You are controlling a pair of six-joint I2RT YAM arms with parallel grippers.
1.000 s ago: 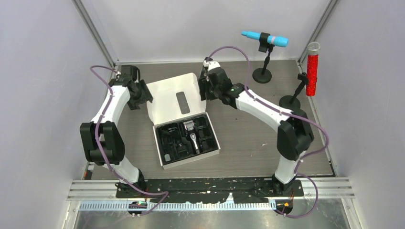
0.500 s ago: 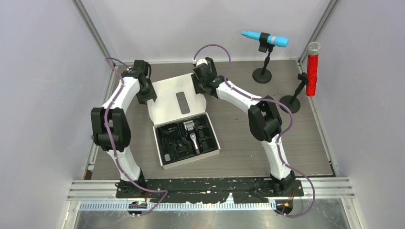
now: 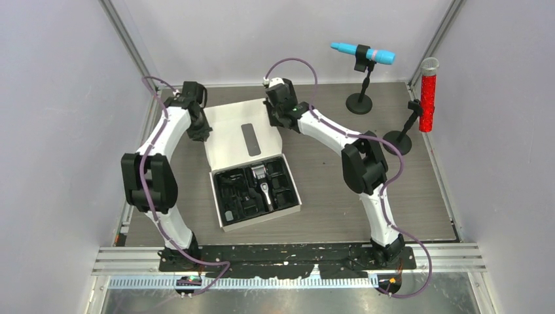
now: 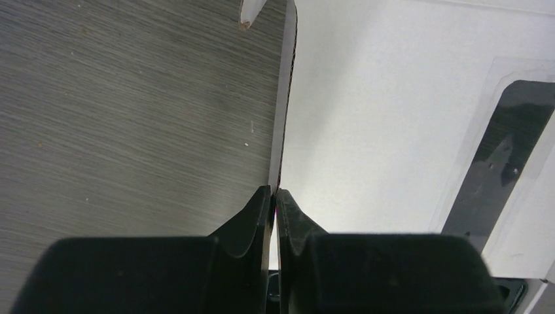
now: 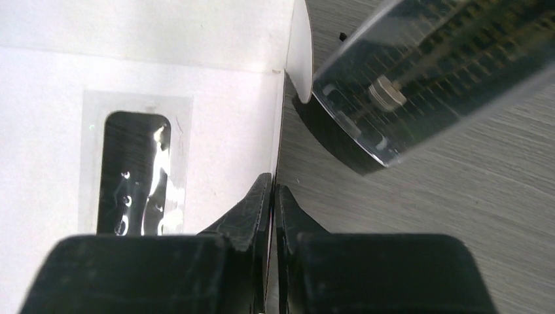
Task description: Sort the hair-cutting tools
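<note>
Currently clamped thin on the lid (image 3: 226, 131): left claw (image 4: 273, 196) at its left edge, right claw (image 5: 272, 190) at its right edge. Just nearside of the lid, clipper (image 3: 263, 183) bedded in the box (image 3: 262, 218). Could buckle or tear the card if pulled unevenly, jolting the clipper loose.

Slim black-and-silver clipper (image 3: 262, 181) lies flat in the middle slot of the black tray (image 3: 292, 193) inside the white box (image 3: 262, 220), mid-table, lid (image 3: 229, 131) open, silver head pointing far. Dark bits left of it are probably comb guards (image 3: 237, 196), too murky to say.
</note>
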